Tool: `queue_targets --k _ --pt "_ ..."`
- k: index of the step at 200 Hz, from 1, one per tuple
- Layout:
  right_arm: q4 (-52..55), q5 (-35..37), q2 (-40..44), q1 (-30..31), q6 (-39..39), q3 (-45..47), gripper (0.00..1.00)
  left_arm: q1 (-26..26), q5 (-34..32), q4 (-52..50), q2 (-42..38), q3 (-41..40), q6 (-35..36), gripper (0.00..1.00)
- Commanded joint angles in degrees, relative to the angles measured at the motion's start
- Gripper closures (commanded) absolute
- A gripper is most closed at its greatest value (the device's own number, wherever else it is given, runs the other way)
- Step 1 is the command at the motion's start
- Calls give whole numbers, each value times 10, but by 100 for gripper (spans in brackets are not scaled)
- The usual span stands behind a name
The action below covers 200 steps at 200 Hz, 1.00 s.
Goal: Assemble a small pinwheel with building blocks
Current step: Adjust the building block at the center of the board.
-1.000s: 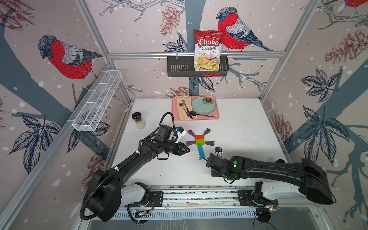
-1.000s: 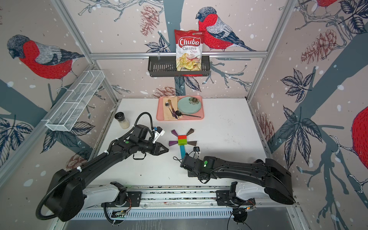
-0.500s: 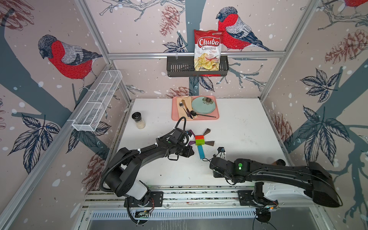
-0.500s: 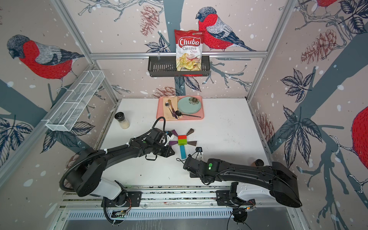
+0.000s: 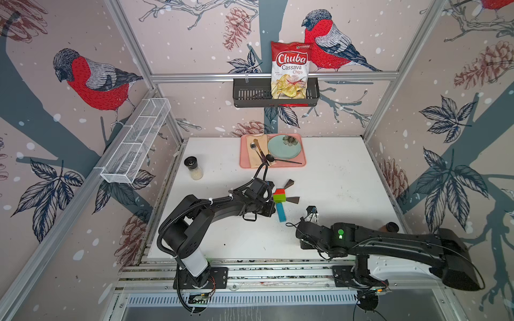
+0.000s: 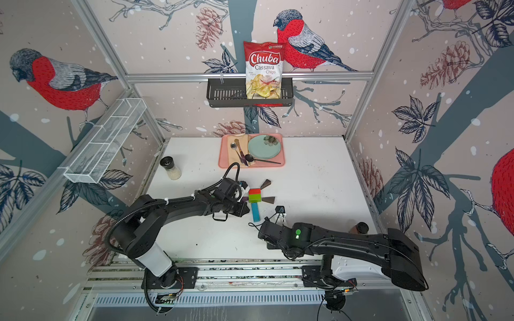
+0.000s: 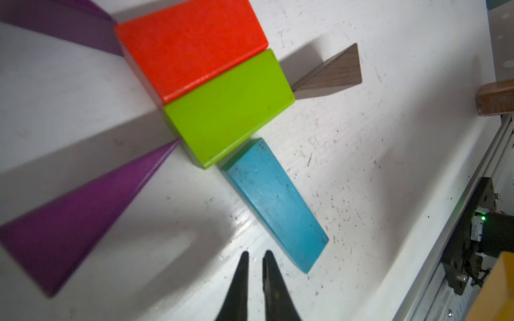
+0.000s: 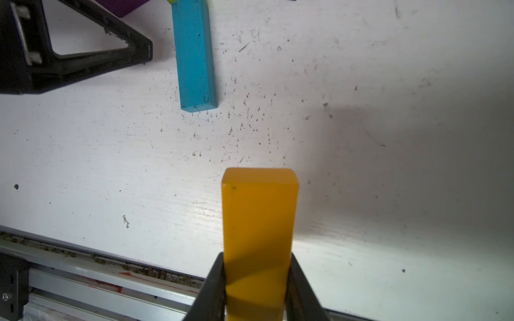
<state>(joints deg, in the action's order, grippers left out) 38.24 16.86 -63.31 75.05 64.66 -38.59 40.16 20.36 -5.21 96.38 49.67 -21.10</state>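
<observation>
red and white, a bag [image 5: 290, 71] printed "chuba cassava chips" stands in a black basket [image 5: 250, 94] on the back wall; its smaller print is too small to read. below it, on a scuffed white table [image 5: 342, 178], a pinwheel [image 5: 279, 196] of blocks lies flat near the middle.

in the left wrist view a red block [image 7: 192, 47] sits side against side with a green block [image 7: 228, 111]. a blue bar [image 7: 275, 203] runs out from the green one as a stem, one end touching it. purple wedges [image 7: 78, 219] fan out on the left arm's side. brown wedges [image 5: 289, 183] point away on the other side, both seen in both top views.

the left tool [image 7: 256, 254], pressed together and holding nothing, rests low over the table with its tips just beside the blue bar's free end.

the right tool [image 8: 257, 258] is pinching a yellow bar [image 8: 258, 211] by its long sides, near the table's front edge. the bar is apart from the blue bar's free end. whether it touches the table cannot be told.

behind the figure a pink tray [image 5: 244, 165] carries a pale green plate [image 5: 283, 147] and cutlery. a black-lidded jar [image 5: 194, 168] stands toward the left wall.
</observation>
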Motion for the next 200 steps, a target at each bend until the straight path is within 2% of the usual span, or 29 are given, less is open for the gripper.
queue_targets --k 1,200 --pt "18 18 5 3 17 -2 82 1 -14 13 12 9 -2 87" --pt "43 21 2 12 28 -18 82 1 -30 22 55 37 7 88"
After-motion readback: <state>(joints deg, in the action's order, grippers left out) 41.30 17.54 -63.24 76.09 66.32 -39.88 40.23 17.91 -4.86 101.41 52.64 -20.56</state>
